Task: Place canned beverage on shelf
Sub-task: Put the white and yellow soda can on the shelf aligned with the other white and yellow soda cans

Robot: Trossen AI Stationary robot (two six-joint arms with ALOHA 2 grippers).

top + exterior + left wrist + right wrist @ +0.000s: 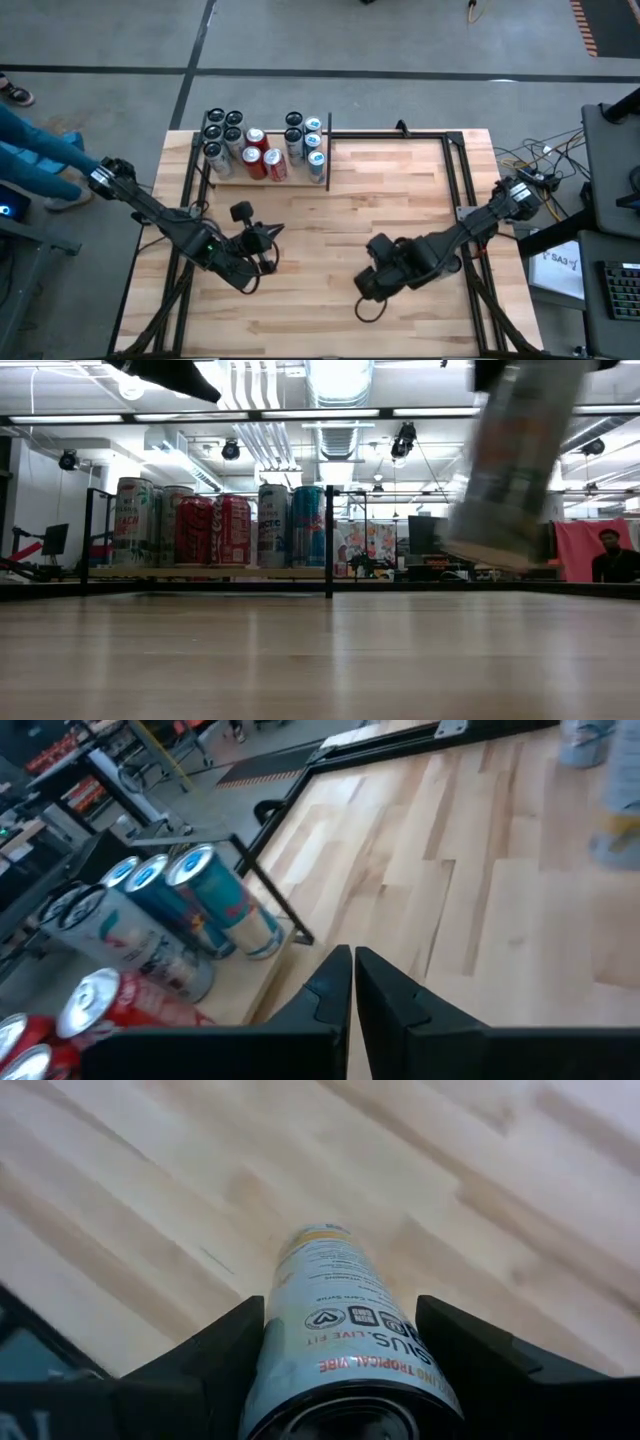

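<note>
Low view: blurred can (510,460), top cropped

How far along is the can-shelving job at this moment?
Done: many cans already stand on the shelf at the far left. In hand: the right hand grips a white can, lifted tilted above the table. Left: carrying it over and setting it down. The left hand waits shut nearby.
</note>
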